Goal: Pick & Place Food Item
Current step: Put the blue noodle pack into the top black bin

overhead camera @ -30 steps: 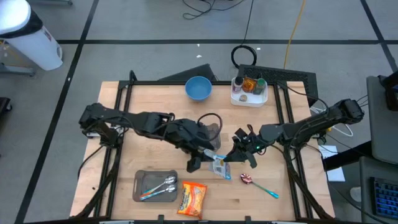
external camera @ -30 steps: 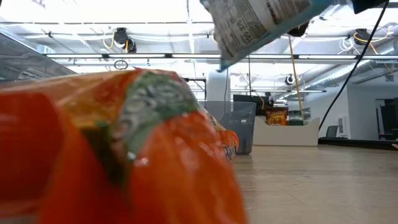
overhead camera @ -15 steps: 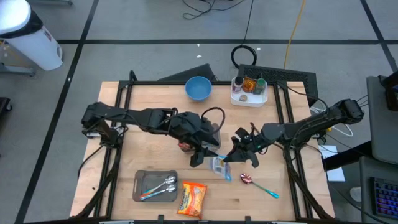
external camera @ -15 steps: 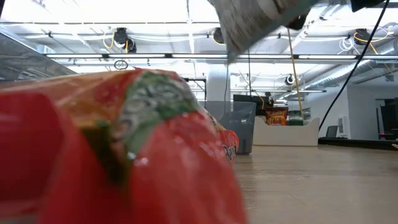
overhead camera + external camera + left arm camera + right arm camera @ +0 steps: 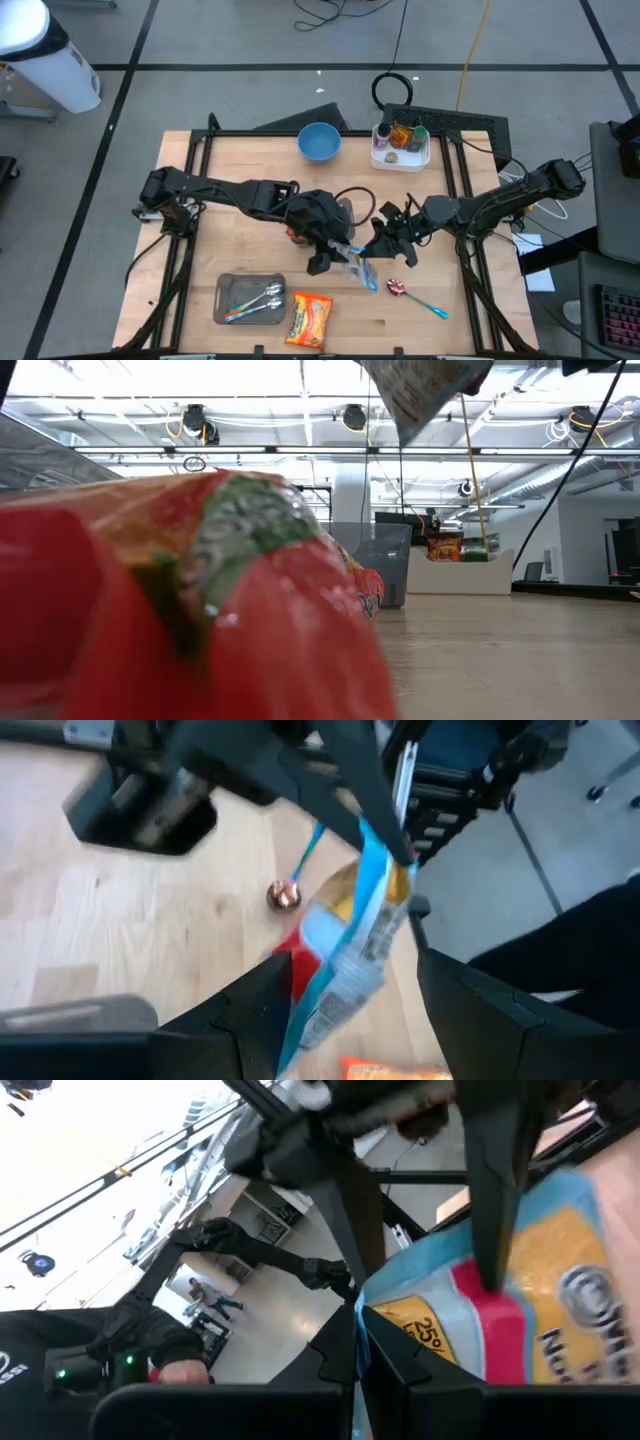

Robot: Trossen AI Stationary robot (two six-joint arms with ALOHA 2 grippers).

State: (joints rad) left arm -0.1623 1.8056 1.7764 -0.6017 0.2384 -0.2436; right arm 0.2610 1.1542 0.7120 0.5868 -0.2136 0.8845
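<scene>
A blue snack bag (image 5: 360, 270) with yellow and red print hangs over the table's middle, seen edge-on in the left wrist view (image 5: 350, 950). My right gripper (image 5: 380, 248) comes in from the right and is shut on it. My left gripper (image 5: 338, 256) reaches in from the left; it is open, with one finger on either side of the bag's lower part (image 5: 330, 1005). Whether those fingers touch the bag I cannot tell. In the low view the bag's bottom (image 5: 420, 390) shows high above the table. My right gripper pinches the bag's upper edge (image 5: 392, 870) between its two shut fingers, coming about level from the table's right side. In its own wrist view the fingers meet at the bag's edge (image 5: 368, 1308). The bag hangs below them, clear of the table.
An orange snack bag (image 5: 310, 318) lies at the near edge and fills the low view's left (image 5: 200, 610). Beside it is a grey tray (image 5: 225, 290) with spoons. A teal-handled spoon (image 5: 415, 295) lies right of the hanging bag. A blue bowl (image 5: 319, 142) and a white condiment tray (image 5: 425, 158) stand at the back.
My left gripper has moved toward the table's right and near edges and sunk a little, closing in on the hanging bag. In the low view the bag has drifted right and upward. My right gripper has stayed in place, shut on the bag.
</scene>
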